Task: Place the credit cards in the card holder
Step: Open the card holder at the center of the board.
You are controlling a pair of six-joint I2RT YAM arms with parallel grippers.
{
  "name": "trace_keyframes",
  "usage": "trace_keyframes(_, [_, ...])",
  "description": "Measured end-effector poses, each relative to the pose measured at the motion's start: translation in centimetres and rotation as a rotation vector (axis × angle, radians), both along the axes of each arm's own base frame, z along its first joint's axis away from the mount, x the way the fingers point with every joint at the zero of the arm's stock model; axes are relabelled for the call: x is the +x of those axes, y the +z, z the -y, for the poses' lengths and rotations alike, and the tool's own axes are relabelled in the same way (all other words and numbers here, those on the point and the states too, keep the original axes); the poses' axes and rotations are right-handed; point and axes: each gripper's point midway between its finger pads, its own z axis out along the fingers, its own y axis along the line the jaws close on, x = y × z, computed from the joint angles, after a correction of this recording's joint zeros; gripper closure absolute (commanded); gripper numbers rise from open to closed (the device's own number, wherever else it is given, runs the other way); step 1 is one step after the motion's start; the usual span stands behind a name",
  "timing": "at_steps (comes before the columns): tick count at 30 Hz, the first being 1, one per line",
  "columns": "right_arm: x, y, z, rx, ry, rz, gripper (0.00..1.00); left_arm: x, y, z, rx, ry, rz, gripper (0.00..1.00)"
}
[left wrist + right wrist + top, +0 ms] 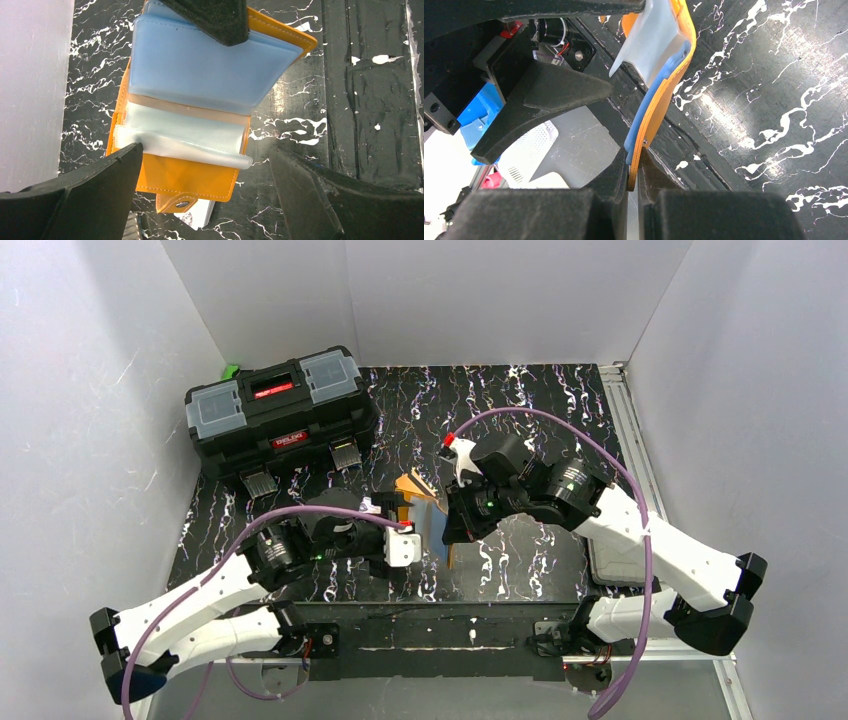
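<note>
**Surroundings: non-task items**

We list one black toolbox (pixel 282 412), with two grey-lidded compartments and a red label, at the far left of a black, white-veined table top (pixel 540 405). A small green object (pixel 231 371) lies just behind it.

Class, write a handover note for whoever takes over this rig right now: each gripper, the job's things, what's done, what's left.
Left gripper: open, straddling the card holder.
Right gripper: shut on the holder's edge, holding it up, opened.
Cards: one pale card shows beneath the holder; others not in view.
Done: holder opened; no card visible in its sleeves.
Left: pick up the cards and slide them into the sleeves.
</note>
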Motion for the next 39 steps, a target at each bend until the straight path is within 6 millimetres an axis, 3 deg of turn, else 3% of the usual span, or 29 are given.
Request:
trace_keyframes(9, [-0.1, 0.1, 0.1, 0.009, 0.002, 0.002, 0.99, 2.3, 0.2, 0.4, -0.001, 0.116, 0.01, 0.02])
trace_keyframes(18, [-0.9, 0.7, 0.7, 0.051, 0.007, 0.008, 0.99, 4.3, 1.9, -0.4, -0.057, 0.245, 0.062, 0.02])
trace_keyframes(31, [-1.2, 0.8, 1.0, 0.078, 0.004, 0.008, 0.99, 4.7, 2.2, -0.2, -0.048, 0.201, 0.157, 0.02])
trace_keyframes(39, [-1.4, 1.1, 1.1, 0.089, 0.01, 0.009, 0.99, 2.7, 1.5, 0.1, -0.025, 0.048, 0.186, 0.02])
